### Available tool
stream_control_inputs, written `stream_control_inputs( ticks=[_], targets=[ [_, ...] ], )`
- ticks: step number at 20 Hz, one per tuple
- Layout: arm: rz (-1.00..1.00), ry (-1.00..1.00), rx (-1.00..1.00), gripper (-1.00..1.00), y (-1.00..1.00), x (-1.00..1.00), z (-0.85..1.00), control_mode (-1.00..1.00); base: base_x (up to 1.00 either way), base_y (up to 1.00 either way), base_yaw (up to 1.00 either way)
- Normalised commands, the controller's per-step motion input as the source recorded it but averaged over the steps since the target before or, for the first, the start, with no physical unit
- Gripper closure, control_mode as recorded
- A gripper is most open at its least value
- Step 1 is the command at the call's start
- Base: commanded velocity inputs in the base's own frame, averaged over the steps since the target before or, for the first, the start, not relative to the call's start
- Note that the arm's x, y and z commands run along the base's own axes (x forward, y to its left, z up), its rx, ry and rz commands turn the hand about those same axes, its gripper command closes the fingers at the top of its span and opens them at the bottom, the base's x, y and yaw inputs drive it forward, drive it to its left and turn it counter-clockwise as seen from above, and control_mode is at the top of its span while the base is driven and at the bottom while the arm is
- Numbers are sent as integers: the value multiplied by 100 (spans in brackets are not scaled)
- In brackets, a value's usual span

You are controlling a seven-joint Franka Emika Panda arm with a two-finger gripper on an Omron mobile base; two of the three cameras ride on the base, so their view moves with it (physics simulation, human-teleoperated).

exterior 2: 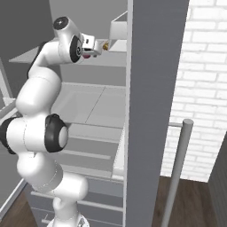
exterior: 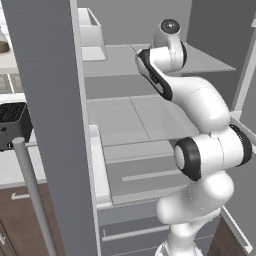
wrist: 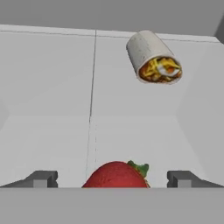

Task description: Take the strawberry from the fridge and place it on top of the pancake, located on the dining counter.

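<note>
The fridge [exterior: 125, 120] stands open, and my arm reaches onto its upper pale grey shelf [wrist: 48, 87]. In the hand view the strawberry [wrist: 116, 174], bright red with a green leaf cap, lies on the shelf at the bottom middle. My gripper [wrist: 111, 179] is open, with one dark fingertip on each side of the berry and a gap on both sides. From the right base view the gripper [exterior 2: 98, 48] sits high up by the shelf, just left of the open door. The pancake and the dining counter are out of view.
A cut wrap with yellow filling [wrist: 153, 57] lies farther back on the same shelf, to the right. Open fridge doors [exterior: 50, 125] [exterior 2: 150, 88] with bar handles [exterior 2: 177, 168] flank the arm. Door bins [exterior: 90, 30] sit high up. Lower shelves and drawers [exterior: 145, 175] are below.
</note>
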Motion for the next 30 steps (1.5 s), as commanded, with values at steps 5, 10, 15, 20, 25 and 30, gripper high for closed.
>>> stream_control_inputs(
  ticks=[5,10,15,20,25,30],
  targets=[
    [0,0,0,-100,0,9,-7,-100,0,0,0],
    [0,0,0,100,2,0,-19,-100,0,0,0],
    [0,-1,0,100,0,-1,-15,-100,0,0,0],
    [0,-14,0,100,0,-27,0,-100,0,0,0],
    [0,-1,0,100,0,-62,0,-100,0,0,0],
    [0,0,0,100,0,-83,20,-100,0,0,0]
  ],
)
